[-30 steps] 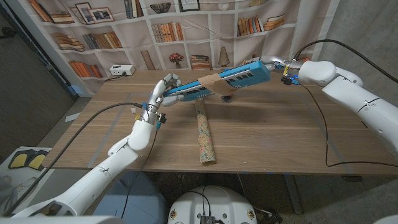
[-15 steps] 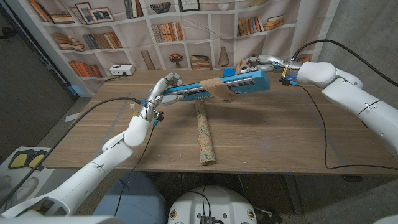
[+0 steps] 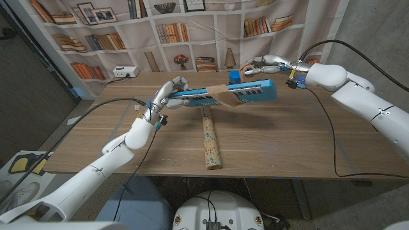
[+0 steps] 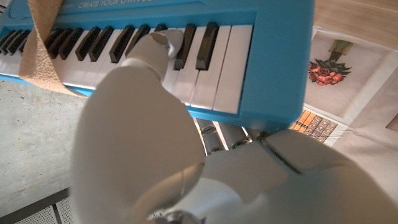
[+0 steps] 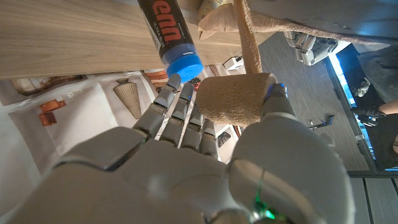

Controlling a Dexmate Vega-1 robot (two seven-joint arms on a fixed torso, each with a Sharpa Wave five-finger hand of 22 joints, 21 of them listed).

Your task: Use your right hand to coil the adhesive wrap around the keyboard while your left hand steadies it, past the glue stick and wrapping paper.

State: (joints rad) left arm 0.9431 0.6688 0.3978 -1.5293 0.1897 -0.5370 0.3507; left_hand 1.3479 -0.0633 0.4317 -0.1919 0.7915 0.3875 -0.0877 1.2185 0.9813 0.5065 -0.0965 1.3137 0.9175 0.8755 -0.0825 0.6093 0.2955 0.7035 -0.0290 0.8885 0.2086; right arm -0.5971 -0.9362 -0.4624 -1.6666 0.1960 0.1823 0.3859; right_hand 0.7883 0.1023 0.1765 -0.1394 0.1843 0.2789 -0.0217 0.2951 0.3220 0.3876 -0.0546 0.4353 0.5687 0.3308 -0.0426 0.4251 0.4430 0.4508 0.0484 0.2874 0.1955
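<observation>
So the left hand (image 3: 167, 91) grips the blue keyboard (image 3: 223, 94) above the tabletop's far edge, right hand (image 3: 263, 63) pinches the tan wrap roll (image 5: 235, 99), wrapping paper (image 3: 211, 140) lies mid-table.

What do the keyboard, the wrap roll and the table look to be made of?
Blue toy keyboard: looks like glossy moulded plastic, smooth with sheen. Tan adhesive wrap roll: seemingly soft crinkled fabric bandage, matte with frayed edges. Wooden table: wood grain with plank lines, possibly laminate.
</observation>
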